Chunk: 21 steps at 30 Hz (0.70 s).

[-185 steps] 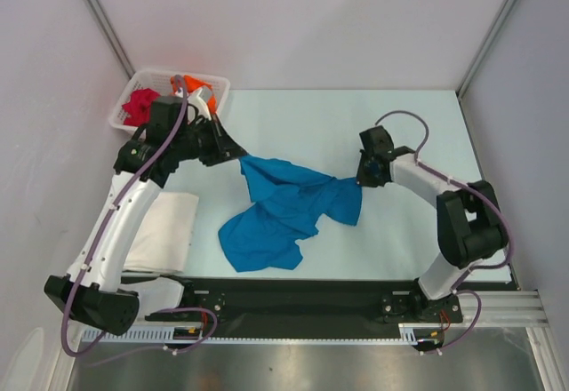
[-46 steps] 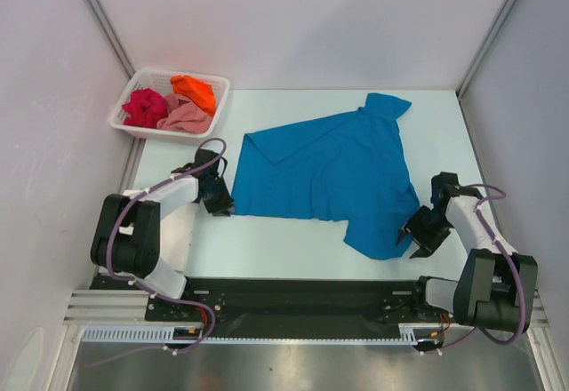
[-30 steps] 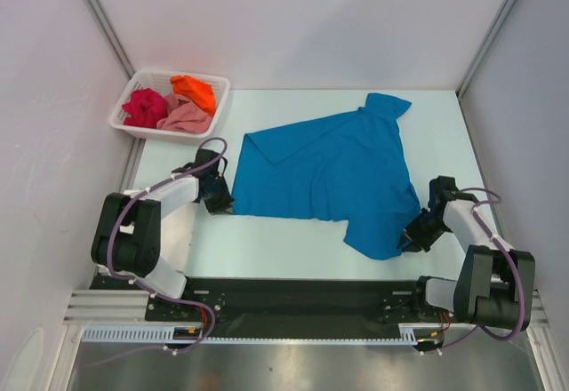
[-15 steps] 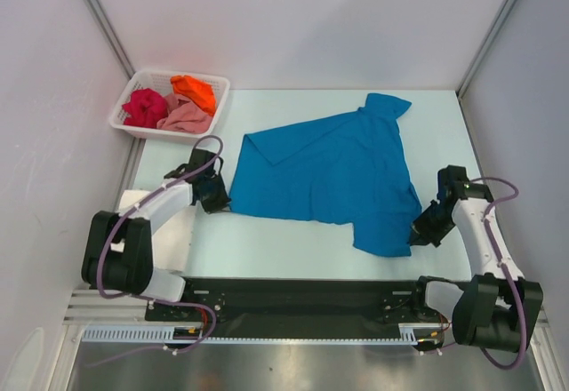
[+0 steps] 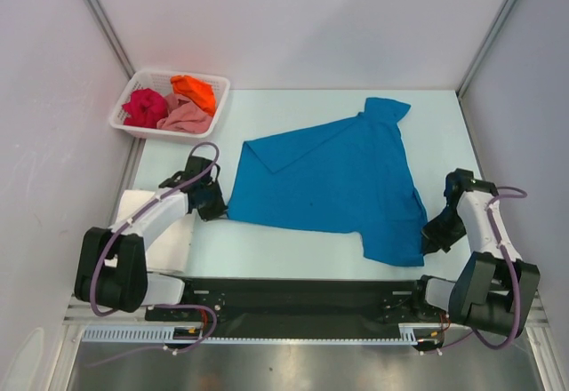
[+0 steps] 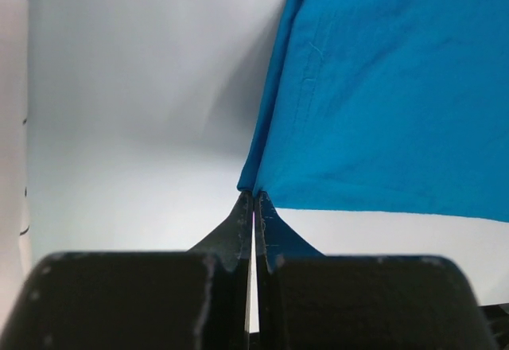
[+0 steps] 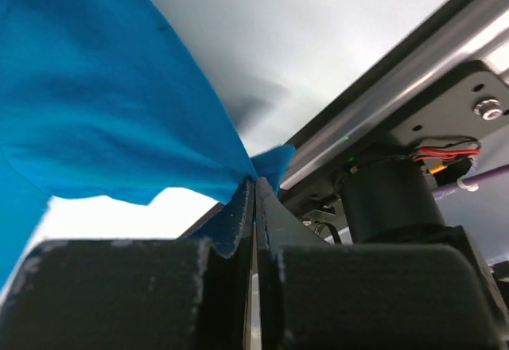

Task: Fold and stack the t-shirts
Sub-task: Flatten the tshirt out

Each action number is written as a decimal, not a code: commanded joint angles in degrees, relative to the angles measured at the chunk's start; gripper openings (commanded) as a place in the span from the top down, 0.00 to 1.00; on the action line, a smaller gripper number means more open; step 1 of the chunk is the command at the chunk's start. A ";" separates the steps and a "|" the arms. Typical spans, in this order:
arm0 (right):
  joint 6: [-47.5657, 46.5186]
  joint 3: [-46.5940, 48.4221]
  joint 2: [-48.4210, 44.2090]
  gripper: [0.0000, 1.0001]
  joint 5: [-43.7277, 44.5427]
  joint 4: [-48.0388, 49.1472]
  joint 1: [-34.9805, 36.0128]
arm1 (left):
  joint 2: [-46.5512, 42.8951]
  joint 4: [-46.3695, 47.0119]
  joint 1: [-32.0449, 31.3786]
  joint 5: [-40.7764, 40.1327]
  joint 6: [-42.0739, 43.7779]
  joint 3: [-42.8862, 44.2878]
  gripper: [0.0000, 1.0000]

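My left gripper (image 6: pixel 253 200) is pressed together on the near-left corner of the blue t-shirt (image 5: pixel 333 182). My right gripper (image 7: pixel 254 184) pinches the shirt's near-right corner, close to the worktop's right edge. The shirt lies spread out across the middle of the worktop. The crimson t-shirt (image 5: pixel 142 105), orange t-shirt (image 5: pixel 196 89) and pink t-shirt (image 5: pixel 187 120) sit bunched in the basket (image 5: pixel 220 99) at the far-left corner.

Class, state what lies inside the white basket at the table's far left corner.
A crimson t-shirt, an orange t-shirt and a dusty pink t-shirt, all bunched. Anything beneath them is covered.
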 commanded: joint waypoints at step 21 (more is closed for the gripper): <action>-4.22 4.14 -1.71 1.00 -1.63 -6.85 -2.57 | -11.03 -8.37 0.74 1.81 -7.77 -5.04 1.00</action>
